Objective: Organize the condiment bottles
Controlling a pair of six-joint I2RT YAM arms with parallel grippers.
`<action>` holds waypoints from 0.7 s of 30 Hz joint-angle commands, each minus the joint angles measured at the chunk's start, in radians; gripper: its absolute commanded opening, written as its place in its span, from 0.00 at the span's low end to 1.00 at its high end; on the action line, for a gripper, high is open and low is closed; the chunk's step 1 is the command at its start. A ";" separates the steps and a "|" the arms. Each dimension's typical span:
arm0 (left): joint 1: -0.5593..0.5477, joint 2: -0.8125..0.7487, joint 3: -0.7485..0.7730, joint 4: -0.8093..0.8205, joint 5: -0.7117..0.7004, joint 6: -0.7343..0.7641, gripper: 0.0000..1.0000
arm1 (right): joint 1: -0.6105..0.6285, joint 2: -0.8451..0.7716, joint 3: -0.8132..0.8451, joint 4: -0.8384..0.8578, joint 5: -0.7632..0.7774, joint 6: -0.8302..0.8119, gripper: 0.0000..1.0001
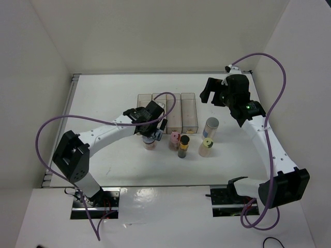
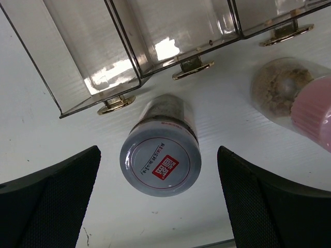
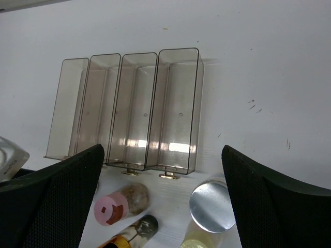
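I see the white bench carrying the clear four-slot plastic tray. My left fingers stand wide apart either side of the small jar with a pale red-marked lid, not touching it, while my right fingers hang equally wide over the far right, holding nothing. Right of that jar stand the pink-lidded jar, the dark gold-capped jar, the pale jar with a yellow-green lid and the taller grey-lidded jar, all five on the bench just before the tray's near edge.
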 commanded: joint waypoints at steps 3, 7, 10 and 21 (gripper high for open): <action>-0.003 0.036 -0.010 0.019 0.012 -0.035 0.99 | 0.010 -0.001 -0.007 0.024 0.000 -0.014 0.98; -0.003 0.036 -0.020 0.019 0.012 -0.044 0.99 | 0.010 -0.001 -0.007 0.024 0.000 -0.014 0.98; -0.003 0.036 -0.030 0.019 0.012 -0.055 0.99 | 0.010 -0.001 -0.007 0.024 0.000 -0.014 0.98; -0.003 0.064 -0.050 0.028 0.039 -0.055 0.93 | 0.010 -0.001 -0.007 0.024 0.000 -0.014 0.98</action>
